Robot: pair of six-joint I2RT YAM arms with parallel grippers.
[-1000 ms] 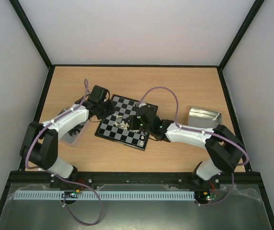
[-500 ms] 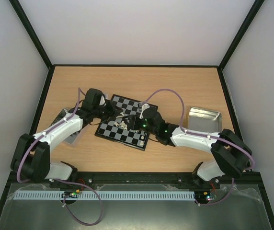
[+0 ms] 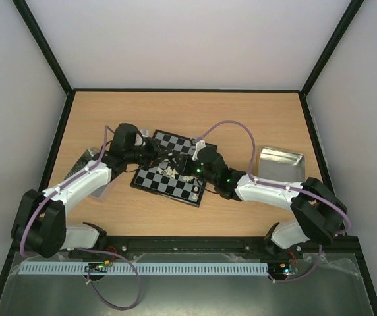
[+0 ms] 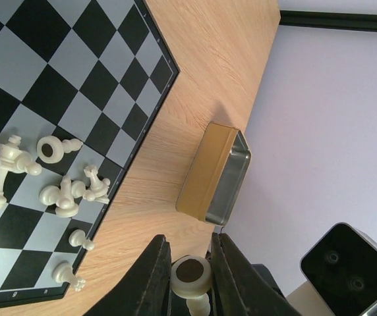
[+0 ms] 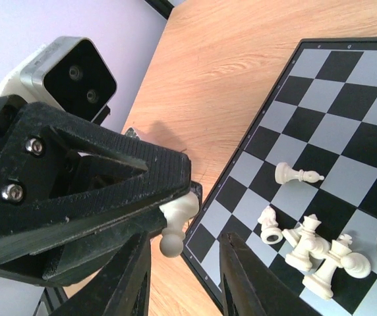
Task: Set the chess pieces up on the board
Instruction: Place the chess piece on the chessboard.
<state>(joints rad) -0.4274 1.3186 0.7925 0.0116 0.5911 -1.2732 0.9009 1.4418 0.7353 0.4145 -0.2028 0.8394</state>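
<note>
While the board (image 3: 151, 179) carries roughly eight toppled cream chess pieces (image 4: 2, 168), two silver trays (image 3: 281, 162) flank it, one on each side. Over the board the left gripper (image 4: 188, 253) pinches one cream pawn (image 4: 192, 276). The right gripper (image 5: 185, 253) hovers over the board, fingers spread and empty.

Bright, even overhead light, soft faint shadows, wrist views sharply focused.

One board (image 3: 150, 178), two trays (image 3: 281, 162) (image 3: 88, 163), two arms (image 3: 76, 184) (image 3: 267, 189); pieces (image 3: 170, 170) uncountable.
</note>
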